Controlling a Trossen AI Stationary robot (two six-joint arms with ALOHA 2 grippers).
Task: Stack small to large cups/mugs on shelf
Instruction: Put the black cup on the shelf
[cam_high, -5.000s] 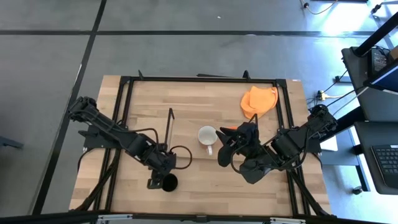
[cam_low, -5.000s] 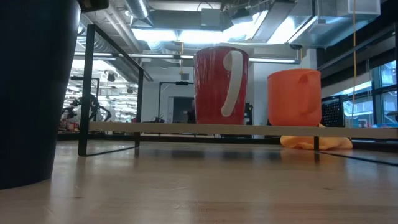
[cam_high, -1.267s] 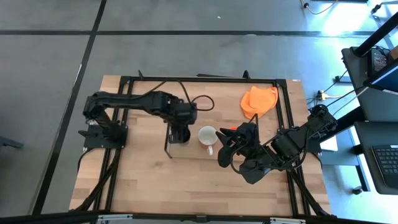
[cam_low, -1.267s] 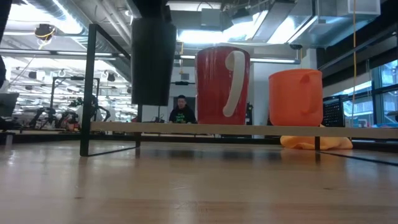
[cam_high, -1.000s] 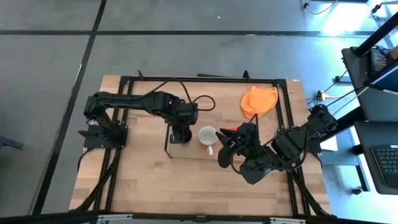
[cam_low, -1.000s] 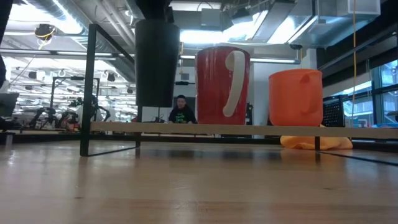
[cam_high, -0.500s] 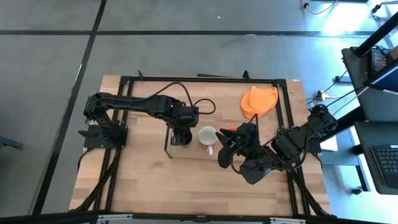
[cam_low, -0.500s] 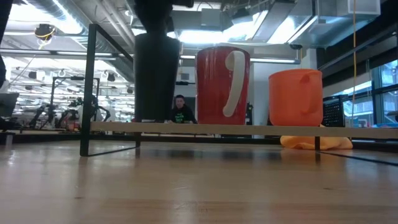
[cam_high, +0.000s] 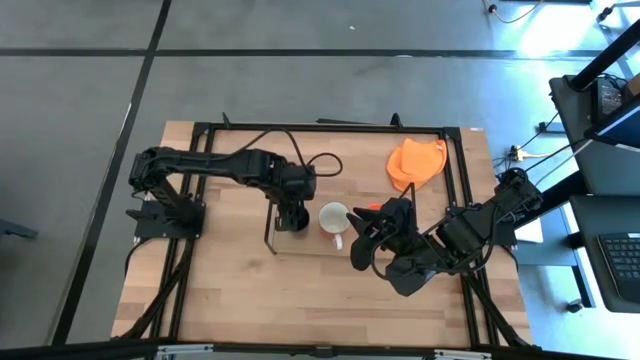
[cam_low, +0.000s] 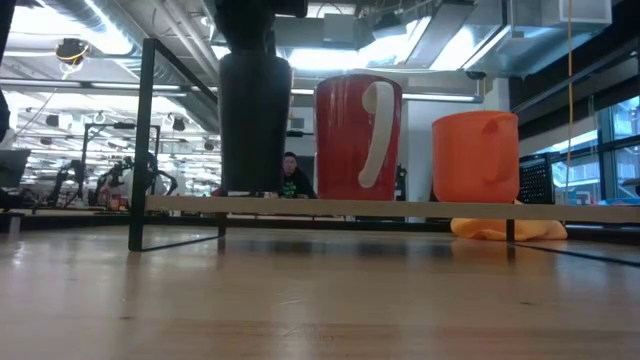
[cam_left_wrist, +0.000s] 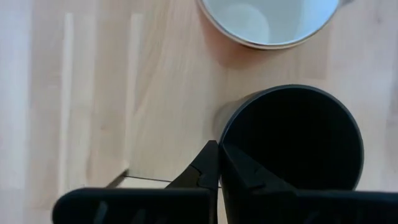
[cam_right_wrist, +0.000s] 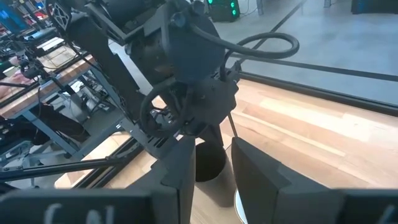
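Observation:
The black cup (cam_low: 255, 120) stands upright at the left end of the shelf (cam_low: 400, 208), with my left gripper (cam_left_wrist: 217, 163) shut on its rim from above. To its right on the shelf stand a mug with a red wall and white handle (cam_low: 358, 135), white inside in the high view (cam_high: 333, 217), and the orange mug (cam_low: 475, 157). My right gripper (cam_right_wrist: 214, 146) is open with nothing between its fingers. It hangs above the shelf's right part (cam_high: 362, 235) and hides most of the orange mug in the high view. My left gripper pinches the black cup's wall at the rim (cam_left_wrist: 222, 144), with one finger inside the cup and one outside. The fingers come from above, pointing down. The cup stands upright, and in the low view its base (cam_low: 250, 192) reaches the shelf board.
An orange cloth (cam_high: 417, 162) lies at the table's far right. The black table frame (cam_high: 330, 128) runs round the wooden top. The shelf's upright wire end (cam_low: 147, 140) stands left of the black cup. Bare wood lies on the near side of the shelf. A person shows far behind (cam_low: 290, 175).
My left gripper has moved down with the black cup, still shut on its rim. The cup hung clear above the shelf a second ago and now has its base at the board, upright, left of the red-and-white mug.

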